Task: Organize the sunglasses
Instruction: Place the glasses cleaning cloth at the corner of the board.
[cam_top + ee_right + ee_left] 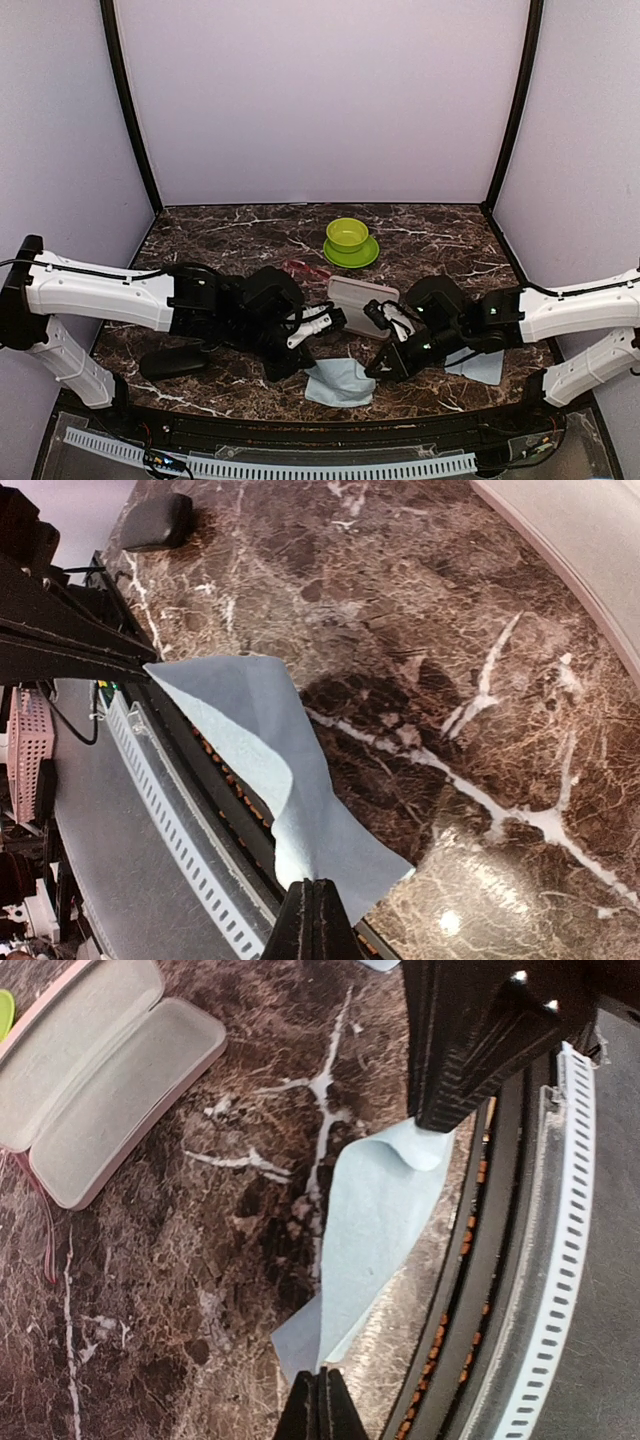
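A thin red-framed pair of sunglasses lies on the marble behind the left arm. Part of its frame shows beside the open pink case. A light blue cloth hangs near the table's front edge, stretched between both grippers. My left gripper is shut on one corner of the cloth. My right gripper is shut on the opposite corner of the cloth. From above, the left gripper and the right gripper stand on either side of the cloth.
The pink case lies open mid-table, between the arms. A green bowl on a green plate stands behind it. A black oblong case lies at the front left. A second light blue cloth lies under the right arm.
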Controlling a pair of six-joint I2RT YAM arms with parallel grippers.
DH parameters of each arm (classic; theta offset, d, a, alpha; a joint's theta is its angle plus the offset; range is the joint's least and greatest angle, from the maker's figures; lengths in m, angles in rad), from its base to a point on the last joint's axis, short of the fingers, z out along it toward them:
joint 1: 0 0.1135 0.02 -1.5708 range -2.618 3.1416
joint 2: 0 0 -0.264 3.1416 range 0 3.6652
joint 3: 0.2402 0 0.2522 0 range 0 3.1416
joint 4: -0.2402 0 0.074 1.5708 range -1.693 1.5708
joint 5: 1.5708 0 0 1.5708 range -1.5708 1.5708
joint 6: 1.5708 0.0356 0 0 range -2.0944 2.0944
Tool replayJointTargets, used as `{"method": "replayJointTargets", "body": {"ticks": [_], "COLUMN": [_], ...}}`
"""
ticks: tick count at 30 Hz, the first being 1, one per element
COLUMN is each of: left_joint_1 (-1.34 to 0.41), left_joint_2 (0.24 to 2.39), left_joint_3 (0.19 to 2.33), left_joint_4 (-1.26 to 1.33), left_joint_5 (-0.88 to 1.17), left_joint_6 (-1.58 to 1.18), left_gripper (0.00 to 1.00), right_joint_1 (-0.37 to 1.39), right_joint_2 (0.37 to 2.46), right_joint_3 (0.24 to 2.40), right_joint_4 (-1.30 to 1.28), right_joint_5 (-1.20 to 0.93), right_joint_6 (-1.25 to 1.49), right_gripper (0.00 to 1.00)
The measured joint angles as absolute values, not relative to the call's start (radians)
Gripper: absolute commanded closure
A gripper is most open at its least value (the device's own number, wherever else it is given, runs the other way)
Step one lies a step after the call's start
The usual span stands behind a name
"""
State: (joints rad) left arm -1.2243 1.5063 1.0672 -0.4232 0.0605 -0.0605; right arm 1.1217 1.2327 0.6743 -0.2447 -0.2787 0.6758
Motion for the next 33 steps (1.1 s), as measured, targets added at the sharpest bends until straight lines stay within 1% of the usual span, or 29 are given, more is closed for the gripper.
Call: {"method": "replayJointTargets", "body": {"ticks": [8, 15, 22, 26, 33], "left_joint_1": [-1.136, -1.108, -1.077, -1.062, -1.049], "left_joint_2": [1.603, 1.7, 1.75, 1.784, 1.819], "left_joint_3": [1.064, 1.089, 1.128, 1.156, 1.164], "left_joint_4": [-0.364, -0.337, -0.327, -0.318, -0.311], "left_joint_5": [0.058, 0.058, 0.062, 0.063, 0.066], "left_joint_6": [-0.054, -0.03, -0.015, -0.01, 0.001], "left_gripper": [1.0, 1.0, 1.0, 1.0, 1.0], "right_joint_1": [1.052, 0.99, 0.928, 0.9, 0.876], "right_joint_2": [1.338, 1.434, 1.514, 1.56, 1.581], "right_joint_3": [0.676, 0.717, 0.778, 0.806, 0.813], "right_joint_4": [-0.202, -0.199, -0.201, -0.208, -0.235], "right_joint_5": [-0.262, -0.262, -0.27, -0.272, -0.273], "right_joint_6": [0.656, 0.583, 0.511, 0.478, 0.437], "right_gripper": [1.0, 1.0, 0.99, 0.97, 0.88]}}
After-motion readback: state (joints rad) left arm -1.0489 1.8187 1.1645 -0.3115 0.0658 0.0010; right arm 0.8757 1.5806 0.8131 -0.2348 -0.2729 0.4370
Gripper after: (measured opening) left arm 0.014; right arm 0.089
